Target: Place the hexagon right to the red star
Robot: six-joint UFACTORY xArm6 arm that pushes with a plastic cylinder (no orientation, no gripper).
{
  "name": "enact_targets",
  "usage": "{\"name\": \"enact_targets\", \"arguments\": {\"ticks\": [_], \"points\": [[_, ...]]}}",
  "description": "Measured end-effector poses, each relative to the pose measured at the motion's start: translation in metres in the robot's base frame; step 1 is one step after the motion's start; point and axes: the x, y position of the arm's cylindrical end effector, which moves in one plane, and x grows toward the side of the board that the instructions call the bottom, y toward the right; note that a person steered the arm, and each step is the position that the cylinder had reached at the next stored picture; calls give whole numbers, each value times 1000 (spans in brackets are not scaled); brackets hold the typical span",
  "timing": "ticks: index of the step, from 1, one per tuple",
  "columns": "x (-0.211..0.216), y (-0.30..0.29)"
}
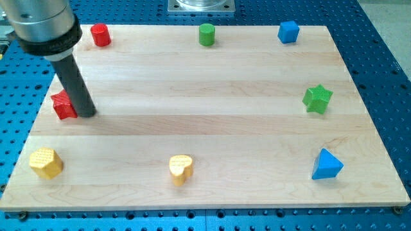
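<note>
The surface (212, 96) is being occupied mostly along its edges. Along the view's top, a red cylinder (100, 34) is lying at left, a green cylinder (206, 34) in the middle, a blue cube (288, 31) at right. At the left edge, the red star (63, 105) is being touched on its right by my tip (88, 114). The green star (317, 98) is lying at the right edge. Along the bottom are being found the yellow hexagon (46, 162) at left, a yellow heart (181, 169) in the middle, and a blue pyramid (327, 165) at right.

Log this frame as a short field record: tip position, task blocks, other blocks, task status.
tip: my tip sits against the right side of the red star, at the view's left
target block: yellow hexagon, bottom left, apart from the tip
other blocks: red cylinder, green cylinder, blue cube, green star, blue triangle, yellow heart
status: hexagon not yet right of the star
</note>
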Motion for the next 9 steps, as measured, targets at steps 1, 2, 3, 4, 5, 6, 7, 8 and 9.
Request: {"name": "enact_targets", "arguments": {"ticks": [1, 2, 3, 4, 5, 6, 7, 8, 9], "points": [[47, -18], [59, -90], [95, -68], [117, 13], [90, 58], [109, 34], [153, 16], [149, 64], [121, 119]]}}
